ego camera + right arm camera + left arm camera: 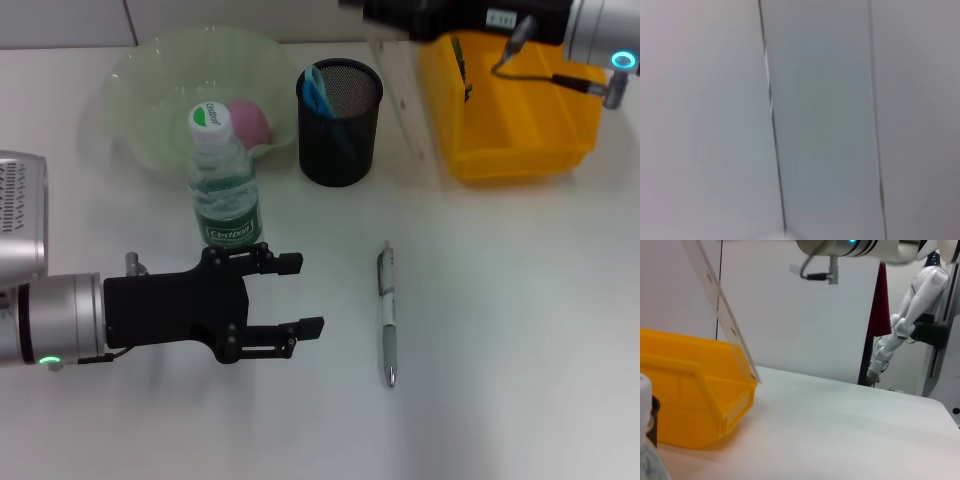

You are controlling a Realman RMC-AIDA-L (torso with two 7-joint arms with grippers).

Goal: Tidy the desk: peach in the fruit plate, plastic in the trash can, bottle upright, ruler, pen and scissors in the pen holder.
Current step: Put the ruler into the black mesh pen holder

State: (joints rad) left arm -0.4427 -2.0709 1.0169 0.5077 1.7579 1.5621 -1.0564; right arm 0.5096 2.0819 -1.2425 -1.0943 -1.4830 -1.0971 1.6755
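A pink peach [248, 120] lies in the pale green fruit plate [140, 90]. A clear bottle [224, 185] with a white cap stands upright in front of the plate. The black mesh pen holder [340, 125] holds a blue-handled item. A silver pen [388, 312] lies on the desk. My left gripper [305, 295] is open and empty, low over the desk just in front of the bottle. My right gripper [430, 15] is at the back, holding a clear ruler [405, 110] tilted beside the yellow trash bin [510, 150]. The ruler [722, 320] also shows in the left wrist view. Plastic shows.
The yellow bin [690, 405] stands at the back right, right of the pen holder. The bottle's edge [645, 450] shows in the left wrist view. White desk surface lies around the pen and toward the front right.
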